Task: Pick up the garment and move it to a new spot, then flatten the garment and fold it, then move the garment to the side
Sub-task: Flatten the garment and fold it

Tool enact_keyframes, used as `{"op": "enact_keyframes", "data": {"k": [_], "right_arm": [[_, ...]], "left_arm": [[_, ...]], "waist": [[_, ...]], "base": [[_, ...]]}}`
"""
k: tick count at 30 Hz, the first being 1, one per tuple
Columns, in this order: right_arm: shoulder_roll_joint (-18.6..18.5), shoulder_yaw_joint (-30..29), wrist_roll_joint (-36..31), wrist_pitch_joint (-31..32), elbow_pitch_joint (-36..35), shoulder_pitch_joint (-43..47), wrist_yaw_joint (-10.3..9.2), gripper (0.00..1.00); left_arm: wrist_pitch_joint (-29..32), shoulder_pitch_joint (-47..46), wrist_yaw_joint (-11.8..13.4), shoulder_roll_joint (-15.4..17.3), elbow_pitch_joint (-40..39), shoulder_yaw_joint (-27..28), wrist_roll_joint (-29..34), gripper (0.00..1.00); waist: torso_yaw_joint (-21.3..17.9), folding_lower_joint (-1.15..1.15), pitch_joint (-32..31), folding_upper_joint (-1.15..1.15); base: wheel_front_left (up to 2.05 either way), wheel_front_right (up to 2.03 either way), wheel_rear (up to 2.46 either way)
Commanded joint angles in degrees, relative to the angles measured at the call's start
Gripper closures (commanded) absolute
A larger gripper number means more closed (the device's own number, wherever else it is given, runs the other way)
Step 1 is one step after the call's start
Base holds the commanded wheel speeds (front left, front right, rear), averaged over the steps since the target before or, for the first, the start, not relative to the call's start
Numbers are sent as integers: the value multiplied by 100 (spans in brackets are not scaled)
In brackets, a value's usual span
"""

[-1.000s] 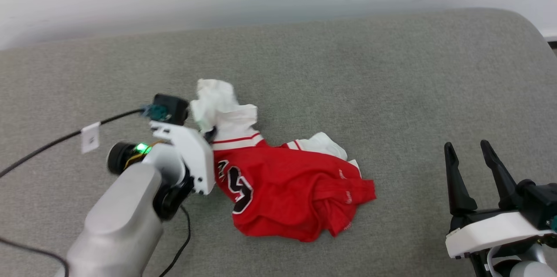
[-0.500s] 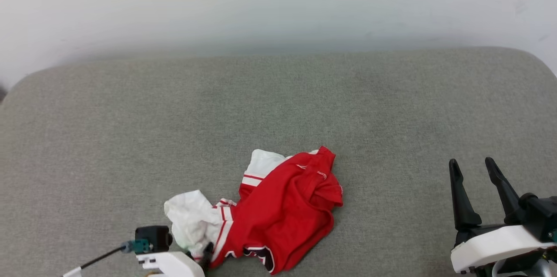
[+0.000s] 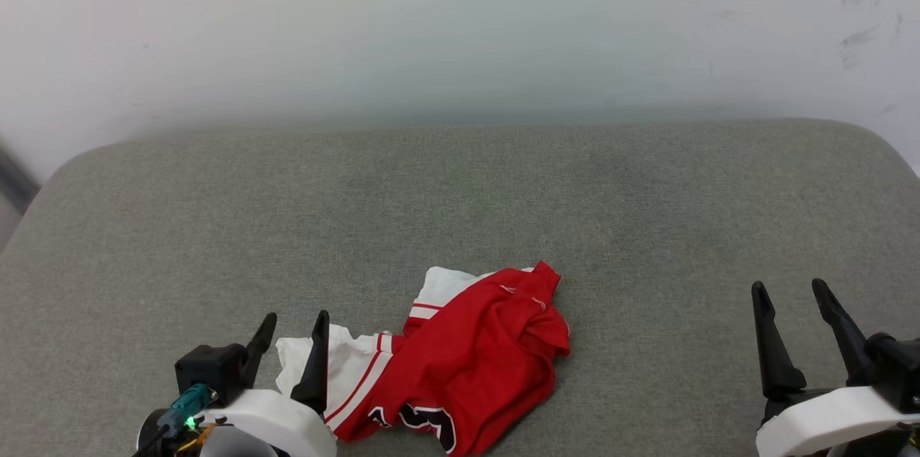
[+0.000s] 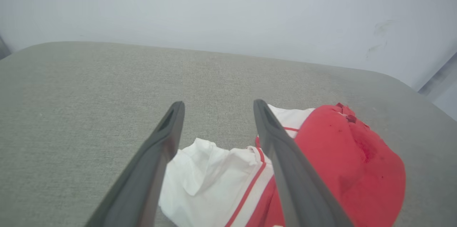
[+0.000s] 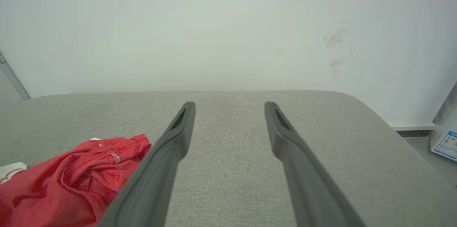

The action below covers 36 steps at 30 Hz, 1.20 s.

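The place looks like a bare test room. There, grey upholstery [image 3: 460, 191] meets a scuffed white wall [image 3: 460, 26] at twelve o'clock.

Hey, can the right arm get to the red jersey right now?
Probably yes: the right gripper is open and only bare grey cushion lies between it and the jersey, though it must swing well leftward.

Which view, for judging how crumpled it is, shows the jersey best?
The head view: nearly the whole garment lies bunched on the cushion, red body, white sleeve and black lettering showing. The left wrist view has it partly behind the left gripper; the right wrist view shows mainly a red fold.
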Motion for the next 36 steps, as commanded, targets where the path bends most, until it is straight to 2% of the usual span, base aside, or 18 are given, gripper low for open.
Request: {"op": "enact_keyframes", "data": {"k": [1,11,15,16,17,18,20,27,31,36], "right_arm": [[2,-58,-53,48,-57,97,-4,0],[2,-91,-55,139,-106,158,-4,0],[1,-21,-18,475,46,14,-4,0],[1,-9,-118,626,99,-72,-4,0],[9,150,61,1038,260,-233,-3,0],[9,150,61,1038,260,-233,-3,0],[-123,342,209,1523,437,-451,-3,0],[-556,1453,1113,3356,912,-1347,-3,0],[-684,2075,1573,3939,1148,-1893,-3,0],[-745,2680,2024,4306,1639,-2508,-4,0]], "left_arm": [[-125,-47,79,120,-251,31,185,0],[-290,5,374,400,-1069,40,673,0],[-275,41,461,413,-1284,41,724,0],[-282,3,451,400,-1320,22,737,0],[-260,-59,432,361,-1382,-15,735,0],[-260,-59,432,361,-1382,-15,735,0],[-260,-109,419,339,-1415,-45,742,0],[-217,-268,323,254,-1355,-153,718,0],[-253,-365,249,202,-1294,-169,700,0],[-296,-501,193,122,-1191,-196,696,0]], "waist": [[7,1,-34,0],[44,1,-41,0],[131,1,-5,0],[183,1,9,0],[294,1,38,0],[294,1,38,0],[407,1,79,0],[831,1,271,0],[1017,1,420,0],[1147,1,622,0]], "base": [[0,0,0],[0,0,0],[0,0,0],[0,0,0],[0,0,0],[0,0,0],[0,0,0],[0,0,0],[0,0,0],[0,0,0]]}}
